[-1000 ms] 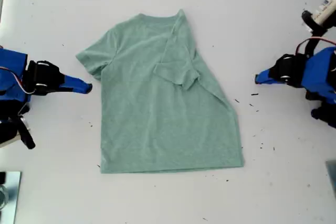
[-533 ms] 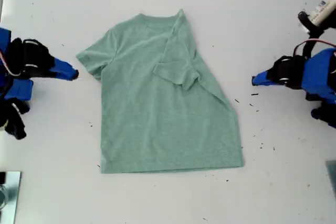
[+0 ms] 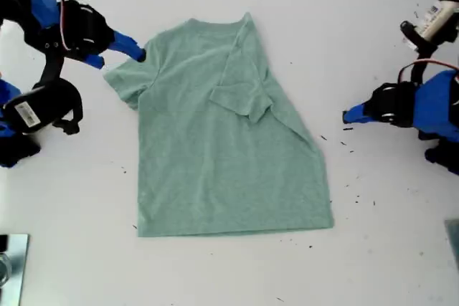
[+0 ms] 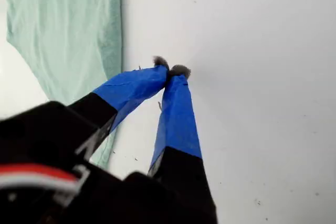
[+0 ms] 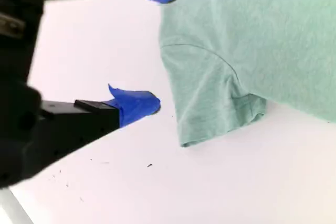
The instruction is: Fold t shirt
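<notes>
- Shirt (image 3: 222,134) lies flat mid-table (image 3: 373,5); the sleeve at the exterior view's right is folded in, the rest is left to fold.
- My second gripper (image 5: 157,45), jaws apart, at the other sleeve.
- My first gripper (image 4: 172,70), jaws closed, empty, well apart from cloth.
- No containers, seemingly.

My first tool (image 4: 171,71) (image 3: 349,115) pinched closed, my second tool (image 5: 157,45) (image 3: 123,54) spread apart, arms on opposite sides
</notes>
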Robot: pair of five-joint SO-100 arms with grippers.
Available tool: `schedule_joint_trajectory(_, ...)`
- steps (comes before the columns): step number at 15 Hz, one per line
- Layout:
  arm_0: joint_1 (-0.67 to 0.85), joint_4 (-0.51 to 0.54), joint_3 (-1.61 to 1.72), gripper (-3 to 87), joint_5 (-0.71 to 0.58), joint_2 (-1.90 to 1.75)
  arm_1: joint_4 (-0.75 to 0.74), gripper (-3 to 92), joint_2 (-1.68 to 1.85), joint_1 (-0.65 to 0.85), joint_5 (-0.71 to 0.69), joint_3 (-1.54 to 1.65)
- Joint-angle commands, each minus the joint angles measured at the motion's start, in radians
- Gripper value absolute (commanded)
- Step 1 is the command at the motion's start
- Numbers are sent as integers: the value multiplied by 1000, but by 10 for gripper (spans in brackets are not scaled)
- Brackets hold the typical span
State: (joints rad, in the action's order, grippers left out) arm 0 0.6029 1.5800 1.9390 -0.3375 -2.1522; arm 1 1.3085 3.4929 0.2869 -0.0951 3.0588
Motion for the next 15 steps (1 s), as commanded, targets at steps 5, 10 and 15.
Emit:
schedule_joint_trajectory(5, 87, -252, 285, 305, -6, 67, -17, 19, 14, 5, -14, 32)
schedule_joint_trajectory(10, 101, -565, 545, 258, 54, 221, 2, 19, 14, -15, -14, 31)
schedule_joint_trajectory(15, -28, -449, 301, -2, 64, 14, 9, 19, 14, -9, -15, 31)
